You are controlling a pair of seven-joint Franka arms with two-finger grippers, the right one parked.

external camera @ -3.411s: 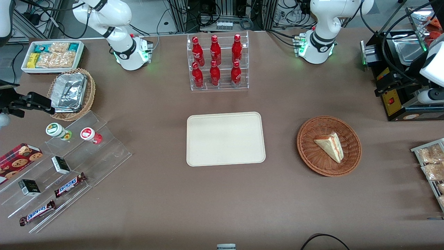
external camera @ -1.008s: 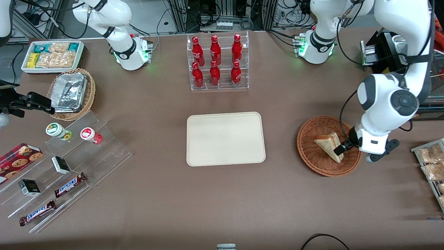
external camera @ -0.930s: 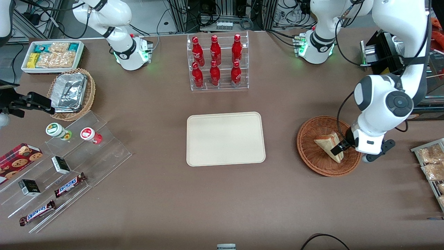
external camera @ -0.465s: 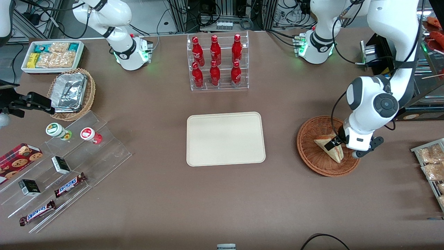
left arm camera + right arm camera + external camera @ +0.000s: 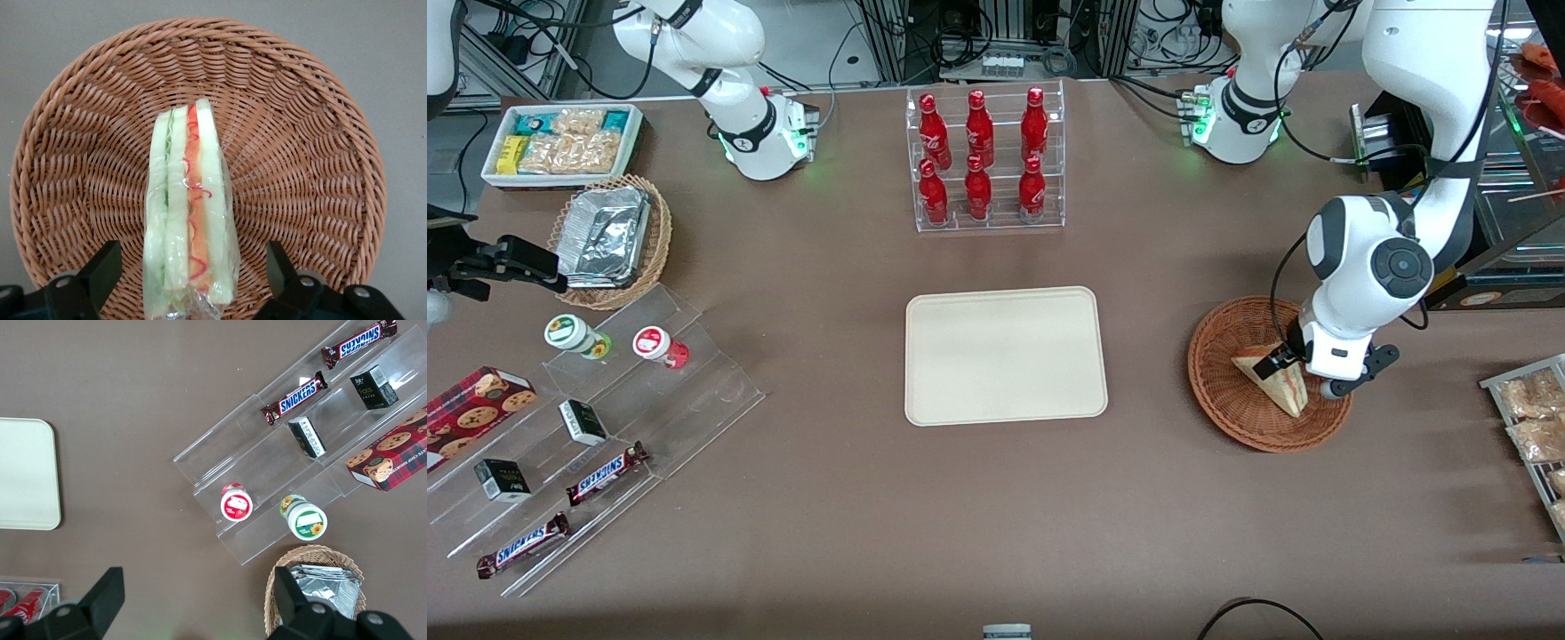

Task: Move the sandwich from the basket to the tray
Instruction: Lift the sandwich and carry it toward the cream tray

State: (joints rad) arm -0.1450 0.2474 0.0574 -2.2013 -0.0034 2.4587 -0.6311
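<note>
Reach step, nothing grasped. My gripper [image 5: 190,283] hangs over the basket [image 5: 1227,404], fingers [image 5: 100,270] spread wide, one either side of the sandwich [image 5: 190,213], not touching it. Sandwich stands on edge in the basket, wrapped in film, filling edge facing me. Next, likely: lower, close gently on the bread faces, lift, carry toward the tray [image 5: 1005,356], well apart from the basket.

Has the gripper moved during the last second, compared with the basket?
Yes. The gripper, open, has shifted from the basket's rim toward its middle, and now straddles the sandwich, which lies where it was.
</note>
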